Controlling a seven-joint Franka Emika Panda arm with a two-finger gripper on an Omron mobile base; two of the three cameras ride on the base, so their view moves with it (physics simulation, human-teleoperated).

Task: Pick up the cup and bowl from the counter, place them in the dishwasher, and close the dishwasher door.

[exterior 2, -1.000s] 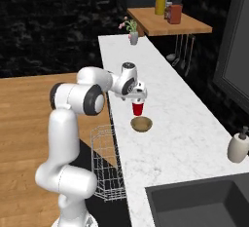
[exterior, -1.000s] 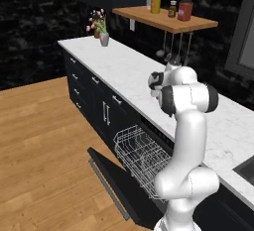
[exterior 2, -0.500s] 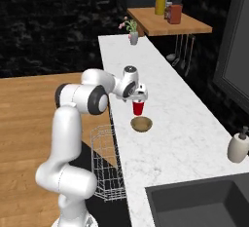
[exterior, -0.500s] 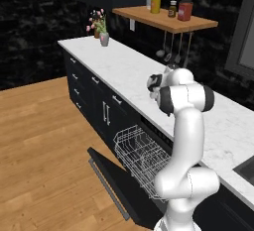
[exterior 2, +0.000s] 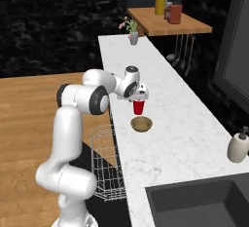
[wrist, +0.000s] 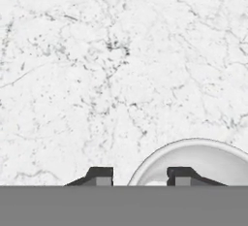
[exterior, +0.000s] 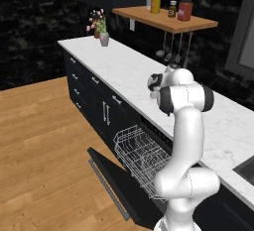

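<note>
Wooden wall shelf (exterior: 168,21) at the far end holds a yellow canister (exterior: 156,3), a red jar (exterior: 184,11) and a small dark jar (exterior: 172,9) between them. Utensils (exterior: 166,51) hang under it. Little flower vase (exterior: 103,38) sits far left, beige soap dispenser (exterior 2: 238,146) near the dark sink (exterior 2: 199,206). Wood floor (exterior: 39,141) everywhere.

Cup (wrist: 203,164): only the white rim and inside show in the hand view, the lower part cut off by the bottom band. Cup (exterior 2: 138,107) top hidden under the gripper (exterior 2: 139,94); jaw spacing too small to tell. Sink (exterior 2: 204,206) cut by frame edge.
</note>
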